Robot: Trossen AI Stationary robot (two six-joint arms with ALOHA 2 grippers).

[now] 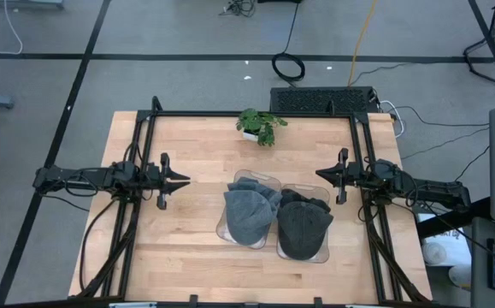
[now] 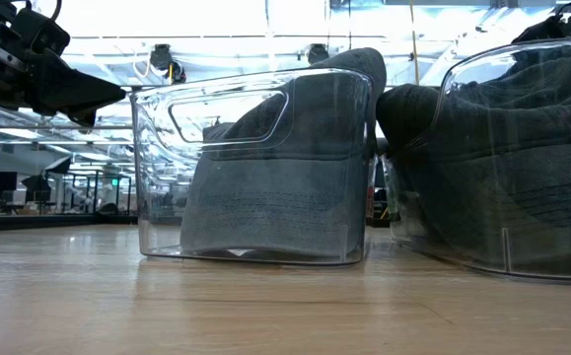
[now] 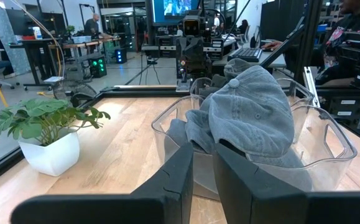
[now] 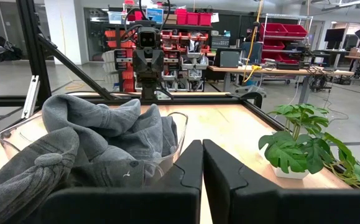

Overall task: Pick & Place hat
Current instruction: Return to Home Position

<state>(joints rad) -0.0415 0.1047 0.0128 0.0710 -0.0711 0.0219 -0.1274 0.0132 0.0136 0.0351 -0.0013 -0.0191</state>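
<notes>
At table's left side, well apart from the bins: left gripper (image 1: 184,180), fingers slightly apart, holding nothing, hanging above the wood and aimed inward toward the centre. Opposite, at the right side: right gripper (image 1: 320,174), fingers pressed together, empty, aimed inward at its counterpart. Between the two, in the table's middle and near half: left bin (image 1: 249,176), clear plastic, upright on the table (image 1: 179,248). Contents: light gray caps (image 1: 247,214), heaped, the topmost crown rising above the rim; in the low view one cap presses flat against the bin's front wall. Just beside it, whether touching cannot be told: right bin (image 1: 305,187), clear plastic, set a little nearer the front edge and near the right gripper. Contents: dark gray caps (image 1: 303,224), piled above the rim, one edge bulging over toward the left bin. Back edge, centre: plant (image 1: 260,125), green-leaved, in a white pot (image 3: 49,155), standing upright, well apart from both bins and both grippers. Surround: black frame rails running along both sides of the table and across its back. Beyond the table: a workshop room with benches and shelving; one person (image 3: 96,25) stands at a far bench in the left wrist view.
</notes>
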